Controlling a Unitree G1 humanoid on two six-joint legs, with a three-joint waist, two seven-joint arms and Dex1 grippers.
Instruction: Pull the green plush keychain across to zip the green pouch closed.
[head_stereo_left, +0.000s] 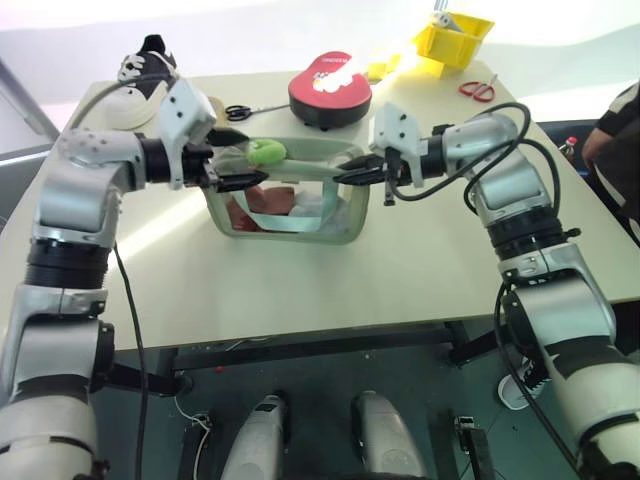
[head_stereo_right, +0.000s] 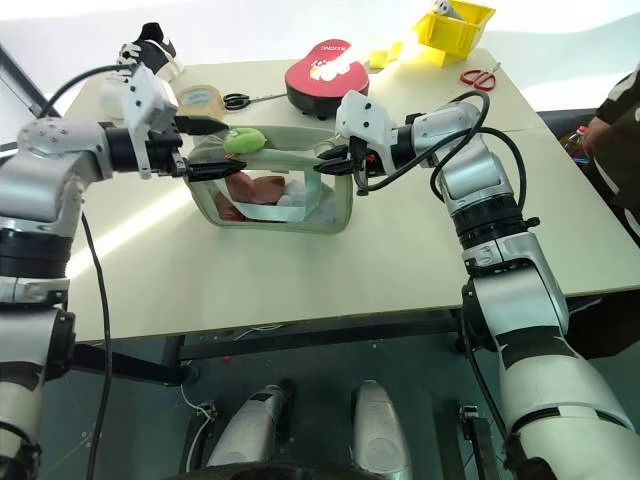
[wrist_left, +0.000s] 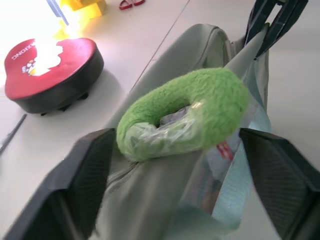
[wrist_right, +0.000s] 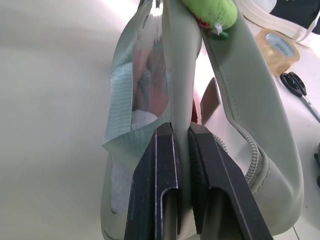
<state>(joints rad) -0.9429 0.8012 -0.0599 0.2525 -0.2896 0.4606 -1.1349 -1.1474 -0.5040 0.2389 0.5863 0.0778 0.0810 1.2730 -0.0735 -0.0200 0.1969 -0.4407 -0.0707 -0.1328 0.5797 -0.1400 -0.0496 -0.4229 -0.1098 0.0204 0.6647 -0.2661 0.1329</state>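
Observation:
The pale green pouch (head_stereo_left: 290, 215) stands upright mid-table, its top zipper gaping, with red and white contents behind the clear window. The lime green plush keychain (head_stereo_left: 266, 152) rests on the pouch's top rim near its left end. My left gripper (head_stereo_left: 240, 158) is open, one finger (wrist_left: 85, 170) on each side of the keychain (wrist_left: 200, 110), not touching it. My right gripper (head_stereo_left: 345, 177) is shut on the pouch's fabric at the right end; the right wrist view shows its black fingers (wrist_right: 165, 165) pinching a fold of the pouch (wrist_right: 250, 100) wall.
Behind the pouch lie a red round case (head_stereo_left: 330, 85), black scissors (head_stereo_left: 245, 111) and a tape roll (head_stereo_right: 200, 99). A shoe (head_stereo_left: 145, 65) sits far left, a yellow bin (head_stereo_left: 452, 38) and red scissors (head_stereo_left: 478, 89) far right. A person (head_stereo_left: 610, 130) stands at the table's right edge.

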